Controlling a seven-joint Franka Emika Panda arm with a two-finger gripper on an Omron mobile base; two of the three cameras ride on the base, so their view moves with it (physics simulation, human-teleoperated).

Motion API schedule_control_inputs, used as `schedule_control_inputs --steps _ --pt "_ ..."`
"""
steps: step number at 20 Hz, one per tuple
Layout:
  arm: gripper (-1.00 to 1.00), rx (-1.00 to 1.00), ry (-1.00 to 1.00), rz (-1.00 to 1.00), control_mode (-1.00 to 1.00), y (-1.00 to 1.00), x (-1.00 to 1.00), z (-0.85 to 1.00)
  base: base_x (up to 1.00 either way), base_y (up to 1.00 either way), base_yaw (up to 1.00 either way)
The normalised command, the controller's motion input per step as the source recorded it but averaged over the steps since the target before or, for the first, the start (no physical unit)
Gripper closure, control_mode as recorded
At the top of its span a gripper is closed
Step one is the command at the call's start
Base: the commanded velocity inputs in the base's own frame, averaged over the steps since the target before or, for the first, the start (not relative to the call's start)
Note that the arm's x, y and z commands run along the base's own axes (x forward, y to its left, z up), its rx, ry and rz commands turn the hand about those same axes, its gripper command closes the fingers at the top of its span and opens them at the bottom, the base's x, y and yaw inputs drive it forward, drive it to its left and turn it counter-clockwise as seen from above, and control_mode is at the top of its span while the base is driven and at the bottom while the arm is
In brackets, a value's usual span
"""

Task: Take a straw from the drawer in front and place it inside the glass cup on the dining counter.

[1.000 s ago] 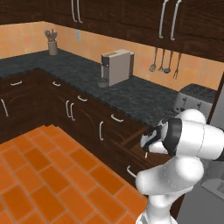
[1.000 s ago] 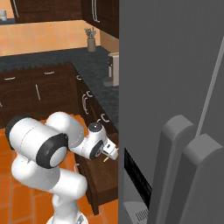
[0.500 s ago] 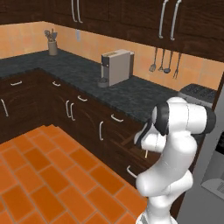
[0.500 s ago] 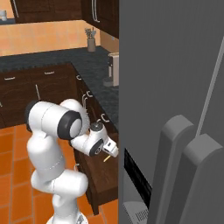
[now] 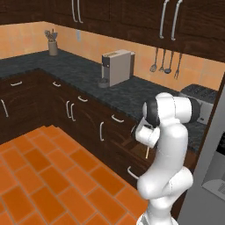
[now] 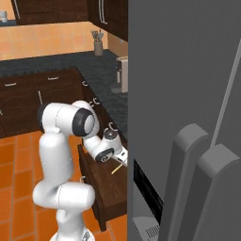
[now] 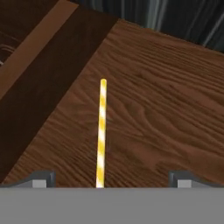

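The straw (image 7: 101,133) lies flat on the wood floor of the open drawer (image 7: 166,109), a thin yellow-and-white striped stick. In the hand view its long axis runs nearly straight up the picture, leaning only slightly to the right at the far end; its near end drops out of sight at the bottom edge, between the 2 fingertips (image 7: 41,178). It sits left of the midline between those tips, closer to the left one. The hand (image 7: 109,181) is spread wide, its 2 tips well apart and clamped on nothing, with the straw passing between them untouched.

To the straw's left, a darker wood band runs diagonally up the hand view and marks the drawer's side edge; the straw lies near it but apart. To the right, bare wood grain stretches far, giving open room on that side. Beyond the straw's far end the floor continues to a dark back edge.

In the left base view the hand (image 5: 141,132) hangs low over the pulled-out drawer (image 5: 127,141) under the black speckled table (image 5: 118,94), with the straw (image 5: 146,151) showing just below it. In the right base view the straw (image 6: 116,168) slants beside the hand (image 6: 120,155) over the drawer (image 6: 101,186), with a tall grey fridge (image 6: 188,117) close on the right.
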Motion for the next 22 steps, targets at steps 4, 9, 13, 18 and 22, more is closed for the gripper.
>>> schedule_control_inputs --steps 4,9,13,18,22 --pt "-1.0 0.01 0.0 0.0 -1.0 -0.18 0.14 -0.43 0.0 0.0 0.0" --pt "-1.0 0.05 0.0 0.0 -1.0 -0.05 0.14 -0.46 0.0 0.0 0.0" --pt "-1.0 0.05 0.0 0.0 -1.0 0.0 0.04 -0.38 0.0 0.0 0.0" --pt "-1.0 0.03 0.0 0.0 -1.0 0.01 0.18 -0.3 0.0 0.0 0.0" --pt "-1.0 0.0 0.0 0.0 -1.0 0.09 0.25 -0.05 0.0 0.0 0.0"
